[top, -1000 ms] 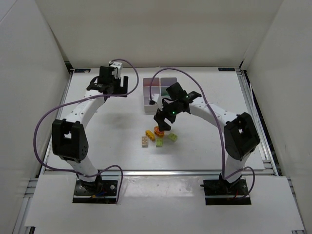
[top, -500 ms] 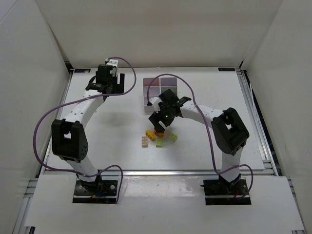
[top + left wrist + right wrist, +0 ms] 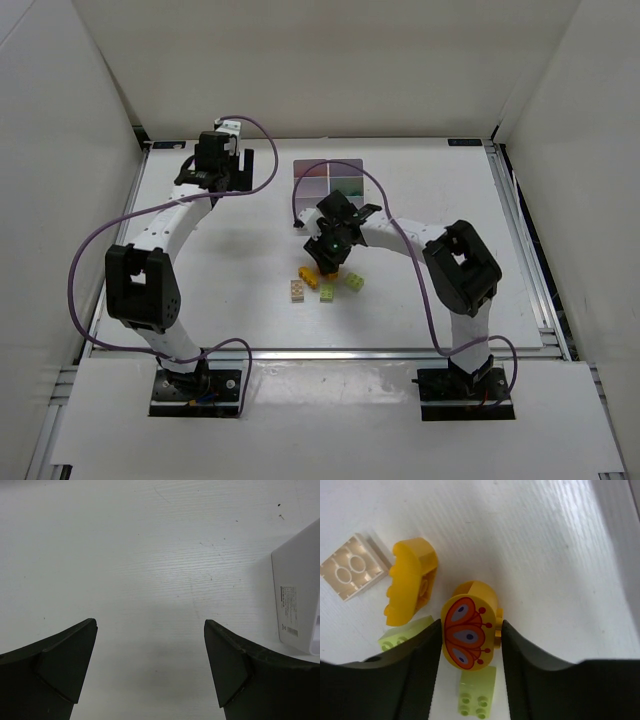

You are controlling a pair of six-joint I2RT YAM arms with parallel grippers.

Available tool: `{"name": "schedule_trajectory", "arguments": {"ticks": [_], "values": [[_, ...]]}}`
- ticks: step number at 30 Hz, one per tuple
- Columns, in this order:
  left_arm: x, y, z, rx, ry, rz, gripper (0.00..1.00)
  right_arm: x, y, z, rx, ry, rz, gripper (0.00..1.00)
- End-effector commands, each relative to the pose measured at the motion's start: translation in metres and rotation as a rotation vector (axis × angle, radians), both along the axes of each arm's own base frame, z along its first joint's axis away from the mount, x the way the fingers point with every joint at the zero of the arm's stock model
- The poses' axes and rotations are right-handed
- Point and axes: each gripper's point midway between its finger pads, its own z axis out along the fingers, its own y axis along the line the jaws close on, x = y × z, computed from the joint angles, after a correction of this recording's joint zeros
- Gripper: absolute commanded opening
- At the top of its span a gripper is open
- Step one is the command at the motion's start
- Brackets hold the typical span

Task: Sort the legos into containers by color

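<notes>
Table top: flat white board [image 3: 230,290] with a matt finish, filling the floor of the enclosure.
Surface marks: a few small dark specks [image 3: 280,505] and faint hairline scratches [image 3: 162,494] in the left wrist view; a streaky, brushed grain in the right wrist view [image 3: 560,545].
Back wall: plain white panel [image 3: 320,70], upright behind the far edge of the table.
Side walls: plain white panels, left [image 3: 50,220] and right [image 3: 600,200], slanting outward toward the camera.
Edge rails: silver metal profile [image 3: 530,260] along the table's right edge, with a similar one on the left.
Front ledge: white sheet [image 3: 330,410] at the near edge.
Far corners: small dark pieces [image 3: 141,131], possibly brackets; too small to tell.
</notes>
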Motion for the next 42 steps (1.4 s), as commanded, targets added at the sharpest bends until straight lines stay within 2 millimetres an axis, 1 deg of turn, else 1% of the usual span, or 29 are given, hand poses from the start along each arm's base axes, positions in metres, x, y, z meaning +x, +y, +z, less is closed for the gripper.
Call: {"name": "schedule_trajectory", "arguments": {"ticks": [1,2,4,8,11,13,14,15,16,17,18,19,20,22,23,25,26,30,31,32,34,35,37,42], "values": [[0.005,0.005,0.006,0.01,-0.025,0.016,0.99,0.003,0.011,0.012,0.036,-0.045,0.039,0.43],[0.005,0.005,0.006,0.011,-0.026,0.015,0.99,0.002,0.011,0.013,0.035,-0.046,0.043,0.29],[0.006,0.006,0.005,0.012,-0.026,0.019,0.99,0.005,0.01,0.015,0.032,-0.061,0.047,0.19],[0.007,0.005,0.005,0.011,-0.026,0.014,0.99,0.006,0.009,0.028,0.041,-0.096,0.067,0.11],[0.006,0.003,0.004,0.005,-0.024,0.009,0.99,0.017,0.009,0.051,0.052,-0.175,0.075,0.1],[0.006,0.003,0.006,0.003,-0.026,0.006,0.99,0.032,0.01,0.073,0.074,-0.25,0.078,0.1],[0.006,0.003,0.005,0.003,-0.025,0.006,0.99,0.038,0.009,0.078,0.077,-0.269,0.076,0.1],[0.006,0.003,0.006,0.003,-0.028,0.006,0.99,0.052,0.01,0.095,0.093,-0.316,0.062,0.1],[0.006,0.003,0.006,0.004,-0.026,0.005,0.99,0.06,0.009,0.1,0.095,-0.337,0.062,0.1],[0.006,0.003,0.006,0.005,-0.026,0.005,0.99,0.077,0.008,0.119,0.116,-0.381,0.042,0.1],[0.007,0.002,0.007,0.003,-0.03,0.002,0.99,0.084,0.009,0.126,0.121,-0.4,0.037,0.1],[0.007,0.002,0.008,0.002,-0.03,0.001,0.99,0.094,0.009,0.126,0.114,-0.414,0.033,0.1],[0.007,0.002,0.007,0.003,-0.029,0.002,0.99,0.107,0.013,0.143,0.139,-0.455,0.02,0.1],[0.008,0.002,0.008,0.004,-0.032,-0.001,0.99,0.125,0.01,0.152,0.146,-0.48,-0.006,0.1],[0.009,0.002,0.009,0.005,-0.033,0.0,0.99,0.136,0.016,0.159,0.159,-0.504,-0.01,0.1],[0.011,0.002,0.009,0.01,-0.034,-0.003,0.99,0.149,0.017,0.163,0.161,-0.534,-0.018,0.11],[0.011,0.002,0.01,0.009,-0.037,-0.003,1.0,0.158,0.022,0.164,0.157,-0.553,-0.014,0.11],[0.014,0.002,0.011,0.015,-0.037,-0.007,0.99,0.178,0.032,0.169,0.168,-0.604,-0.019,0.12],[0.015,0.002,0.012,0.016,-0.042,-0.008,1.0,0.183,0.035,0.177,0.181,-0.621,-0.021,0.12],[0.015,0.001,0.012,0.016,-0.04,-0.008,0.99,0.185,0.037,0.17,0.176,-0.616,-0.013,0.12],[0.016,0.002,0.01,0.02,-0.037,-0.009,0.99,0.189,0.041,0.17,0.181,-0.622,-0.006,0.12],[0.016,0.002,0.01,0.022,-0.036,-0.006,0.99,0.19,0.041,0.166,0.175,-0.623,0.003,0.13],[0.017,0.002,0.009,0.022,-0.036,-0.006,0.99,0.191,0.044,0.164,0.174,-0.625,0.012,0.13],[0.017,0.002,0.009,0.021,-0.037,-0.007,1.0,0.196,0.043,0.157,0.153,-0.64,0.019,0.13]]}}
